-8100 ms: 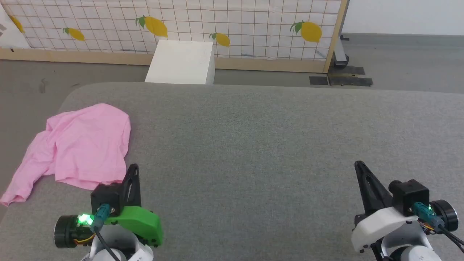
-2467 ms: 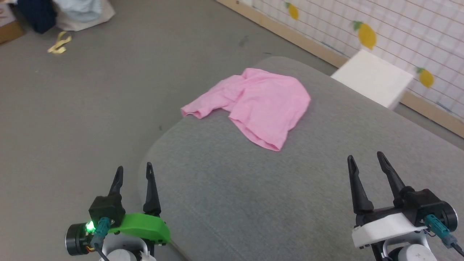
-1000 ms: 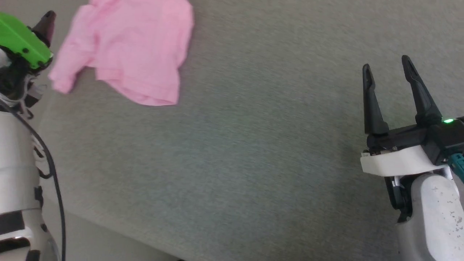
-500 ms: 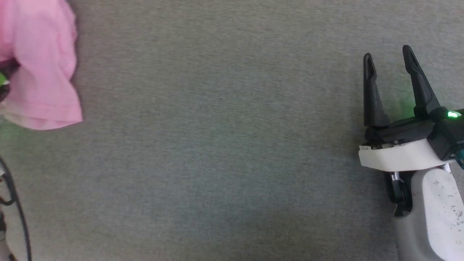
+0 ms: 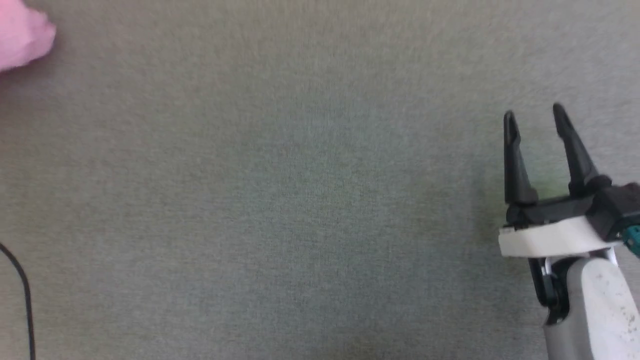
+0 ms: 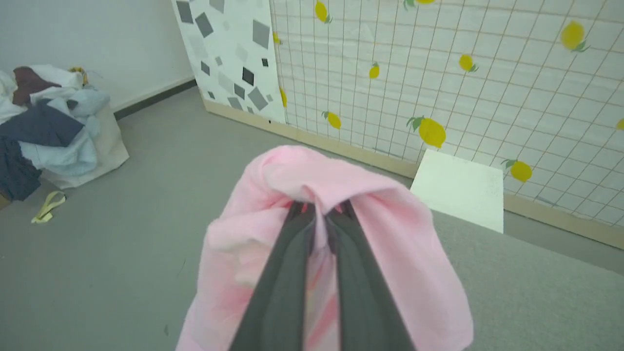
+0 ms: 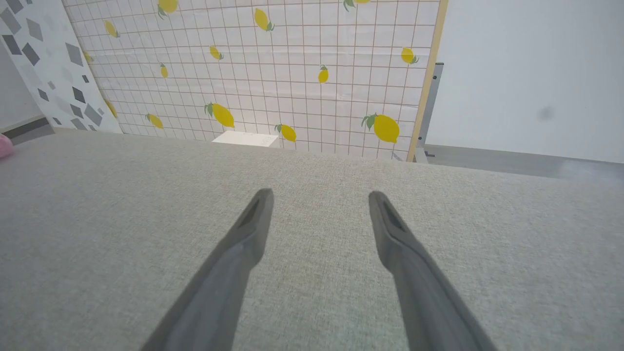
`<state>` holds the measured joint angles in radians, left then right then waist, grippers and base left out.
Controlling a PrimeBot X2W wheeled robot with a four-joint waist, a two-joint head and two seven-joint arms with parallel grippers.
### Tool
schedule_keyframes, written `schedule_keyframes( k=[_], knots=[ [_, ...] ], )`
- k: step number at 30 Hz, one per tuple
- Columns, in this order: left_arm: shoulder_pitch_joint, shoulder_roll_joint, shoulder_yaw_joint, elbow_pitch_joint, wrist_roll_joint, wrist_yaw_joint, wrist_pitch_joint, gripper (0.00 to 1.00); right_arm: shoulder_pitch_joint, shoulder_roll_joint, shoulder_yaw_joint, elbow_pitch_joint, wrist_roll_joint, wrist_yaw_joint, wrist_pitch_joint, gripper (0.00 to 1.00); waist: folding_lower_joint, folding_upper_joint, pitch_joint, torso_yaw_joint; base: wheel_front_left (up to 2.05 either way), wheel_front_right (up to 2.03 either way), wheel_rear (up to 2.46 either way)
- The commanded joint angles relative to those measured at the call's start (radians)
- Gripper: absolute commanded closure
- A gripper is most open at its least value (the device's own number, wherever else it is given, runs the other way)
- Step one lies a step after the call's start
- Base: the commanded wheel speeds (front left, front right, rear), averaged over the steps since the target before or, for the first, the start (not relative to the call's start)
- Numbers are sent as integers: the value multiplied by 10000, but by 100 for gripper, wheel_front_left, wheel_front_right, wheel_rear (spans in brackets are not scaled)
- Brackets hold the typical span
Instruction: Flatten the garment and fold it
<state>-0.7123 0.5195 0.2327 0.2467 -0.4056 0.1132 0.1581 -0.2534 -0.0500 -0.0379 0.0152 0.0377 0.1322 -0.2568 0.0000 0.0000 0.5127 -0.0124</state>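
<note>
Grips the garment (image 6: 390, 234) tightly in the left gripper (image 6: 319, 210), cloth draped over both fingers at the edge of the grey padded surface (image 6: 536, 292). Spreads the right gripper (image 5: 533, 111) wide over open surface, well apart from the cloth. Faces a lemon-print panel (image 7: 292, 73), a white box (image 6: 458, 190) and a clothes pile (image 6: 44, 122) on the floor (image 6: 122, 243).

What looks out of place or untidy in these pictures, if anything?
The garment is not flat: it hangs crumpled, draped over the shut left gripper, which pinches a fold. Beyond it, a heap of clothes and a yellow strip lie on the floor.
</note>
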Motion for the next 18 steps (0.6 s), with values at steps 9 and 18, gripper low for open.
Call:
schedule_keyframes(
  k=[9,18],
  knots=[
    [-1682,106,-1481,233,918,-1090,-2281,100,996,-3,-258,191,252,-15,-49,0,0,0,-3503,207,0,0,0],
    [-2295,-1151,-3424,-120,643,-2075,-1961,100,1557,-3,-231,273,390,-15,-49,0,0,0,-4403,-264,0,0,0]
  ],
)
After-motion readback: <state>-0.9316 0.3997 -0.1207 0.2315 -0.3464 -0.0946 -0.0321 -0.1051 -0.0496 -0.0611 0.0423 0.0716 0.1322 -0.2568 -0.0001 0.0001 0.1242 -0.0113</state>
